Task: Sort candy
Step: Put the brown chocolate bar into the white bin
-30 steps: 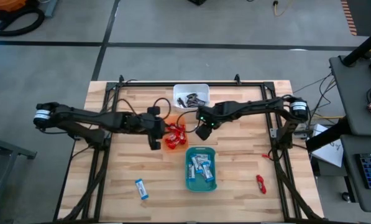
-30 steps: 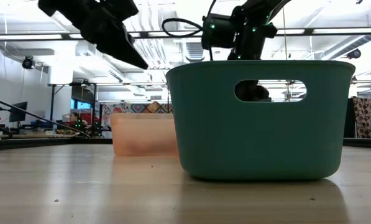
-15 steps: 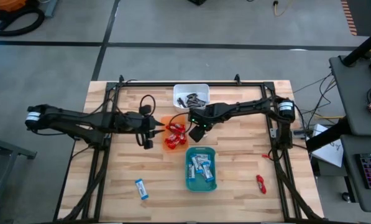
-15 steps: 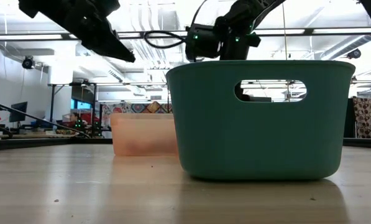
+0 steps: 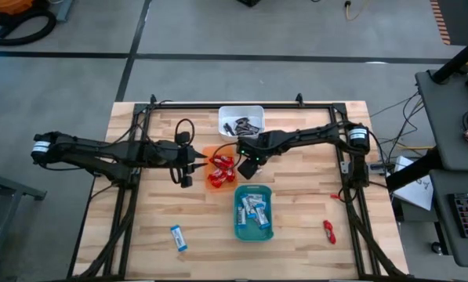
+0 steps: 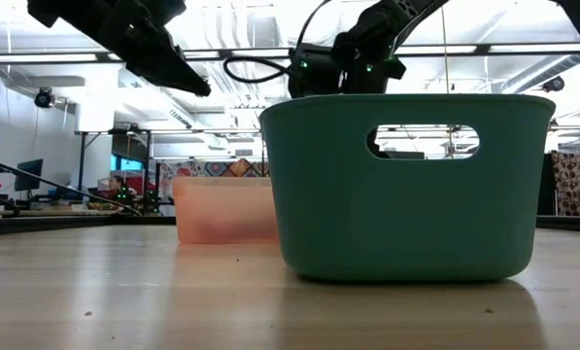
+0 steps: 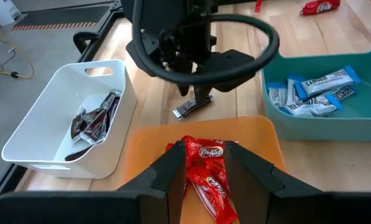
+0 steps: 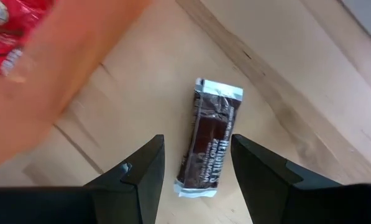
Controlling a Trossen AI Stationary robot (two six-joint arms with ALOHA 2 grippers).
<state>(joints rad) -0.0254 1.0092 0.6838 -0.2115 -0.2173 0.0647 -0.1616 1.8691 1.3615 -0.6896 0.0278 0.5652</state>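
A dark brown candy (image 8: 209,135) with silver ends lies flat on the wood beside the orange tray (image 7: 260,140). My right gripper (image 8: 196,143) hangs open just above it, pointing steeply down, one finger on each side and clear of it; the left wrist view shows this candy (image 7: 190,108) under that gripper. My left gripper (image 5: 186,177) stands open and empty to the left of the orange tray, aimed at the red candies (image 7: 205,163) in it. Dark candies (image 7: 93,118) lie in the white tray (image 5: 241,121), and blue-and-white candies (image 7: 312,90) in the teal tray (image 5: 253,213).
A loose blue-and-white candy (image 5: 177,237) lies near the front left. A red candy (image 5: 328,230) lies at the front right, with a smaller red piece (image 5: 334,196) behind it. The three trays crowd the table's middle. Black frame rails (image 5: 132,196) run along both sides.
My left gripper has drawn back toward the table's left edge, away from the orange tray, and then kept still. My right gripper has gone a little toward the table's left and down, over the dark candy. Neither has changed its opening.
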